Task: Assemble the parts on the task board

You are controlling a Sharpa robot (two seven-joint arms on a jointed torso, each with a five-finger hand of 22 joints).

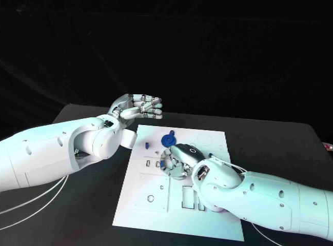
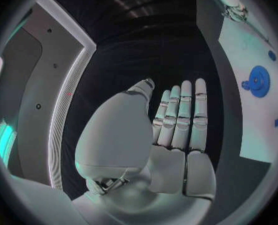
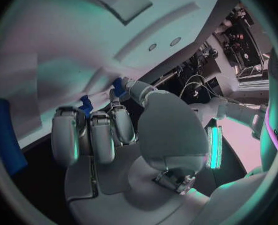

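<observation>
Robotics lab: black-draped table [image 1: 285, 138], cabled equipment racks [image 3: 242, 40].

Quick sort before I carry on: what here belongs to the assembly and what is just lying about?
Job:
- task board, white, mid-table
- blue gear on the board
- small blue part beside the gear
- right hand, held above the board, fingers around a small blue piece
- left hand, held off the board's far left corner, holding nothing

Lying about:
- black table
- white cables at the left arm
</observation>
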